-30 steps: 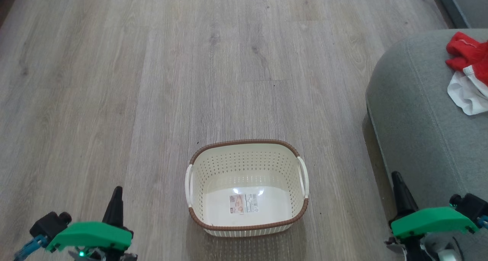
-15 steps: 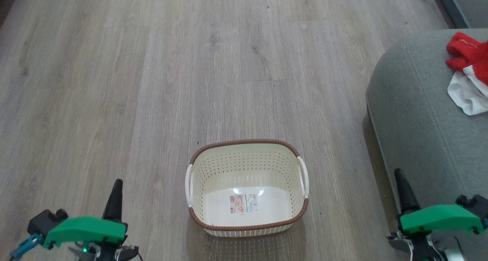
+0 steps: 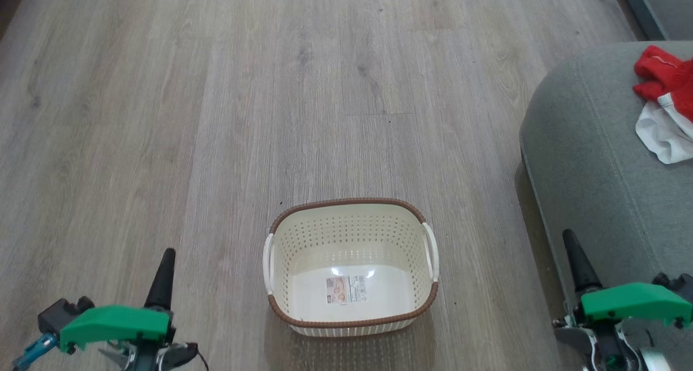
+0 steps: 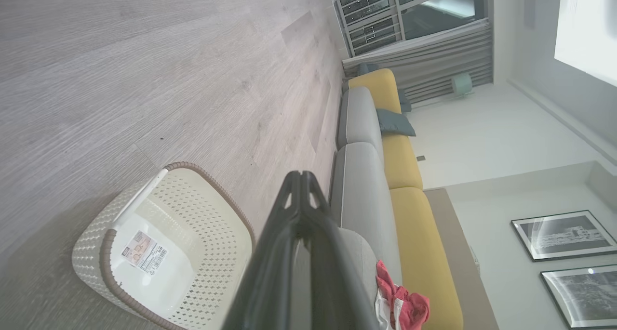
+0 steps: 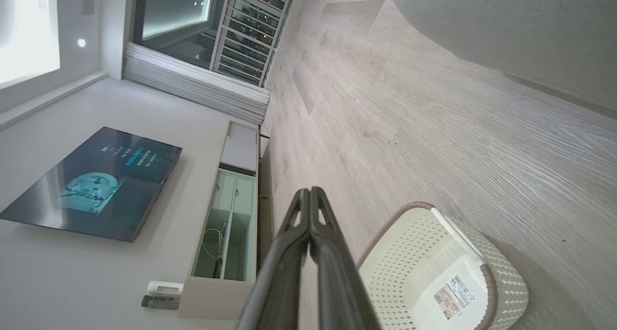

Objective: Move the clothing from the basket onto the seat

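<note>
empty oval basket (image 3: 346,202) sits on wood floor (image 3: 216,116) between both arms, label (image 3: 346,290) alone inside. red-and-white clothing (image 3: 663,76) lies on grey seat (image 3: 595,160) at right, well apart from basket. left gripper (image 3: 168,255) and right gripper (image 3: 568,236) both pinched together, holding nothing. judgement: transfer looks done; best now to park arms low, clear of basket handles. open floor ahead and left; seat's rounded corner crowds right gripper.

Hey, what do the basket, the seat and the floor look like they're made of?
The basket: likely moulded plastic, cream, slightly glossy; punched holes and a glare spot on its bottom. The seat: matte grey-green upholstery fabric; stitched seams and soft rounded corner. The floor: grey wood-grain planks, wood or laminate, hard to tell.
</note>
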Available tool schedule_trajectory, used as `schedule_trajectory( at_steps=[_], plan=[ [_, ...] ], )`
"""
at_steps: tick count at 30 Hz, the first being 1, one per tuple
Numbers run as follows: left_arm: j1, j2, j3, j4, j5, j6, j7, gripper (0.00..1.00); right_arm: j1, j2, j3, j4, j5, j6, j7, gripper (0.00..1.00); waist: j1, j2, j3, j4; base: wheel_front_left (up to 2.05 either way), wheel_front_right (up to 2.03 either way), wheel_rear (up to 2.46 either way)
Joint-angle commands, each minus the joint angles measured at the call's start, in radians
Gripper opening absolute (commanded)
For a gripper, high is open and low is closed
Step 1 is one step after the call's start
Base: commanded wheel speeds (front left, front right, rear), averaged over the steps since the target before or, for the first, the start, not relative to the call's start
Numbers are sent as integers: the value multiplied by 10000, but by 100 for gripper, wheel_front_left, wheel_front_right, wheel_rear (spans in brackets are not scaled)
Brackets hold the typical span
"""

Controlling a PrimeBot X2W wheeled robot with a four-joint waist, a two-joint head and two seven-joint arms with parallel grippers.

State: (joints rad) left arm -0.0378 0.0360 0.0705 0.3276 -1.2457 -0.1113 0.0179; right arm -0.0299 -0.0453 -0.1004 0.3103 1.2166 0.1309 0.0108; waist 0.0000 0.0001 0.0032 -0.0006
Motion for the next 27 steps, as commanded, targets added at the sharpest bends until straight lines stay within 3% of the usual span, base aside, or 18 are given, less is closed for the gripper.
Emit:
schedule_trajectory(
  at_steps=[1, 27],
  plan=[
    [-549, 116, 308, -400, -373, -75, 100, 0, -520, -43, 94, -415, 411, -1, 140, 0, 0, -1, 0, 1, 0, 0, 0],
    [-679, 138, 416, -754, -3110, -175, 820, 0, -739, -48, -99, -617, 3362, -2, 885, 0, 0, -1, -1, 5, 0, 0, 0]
  ],
)
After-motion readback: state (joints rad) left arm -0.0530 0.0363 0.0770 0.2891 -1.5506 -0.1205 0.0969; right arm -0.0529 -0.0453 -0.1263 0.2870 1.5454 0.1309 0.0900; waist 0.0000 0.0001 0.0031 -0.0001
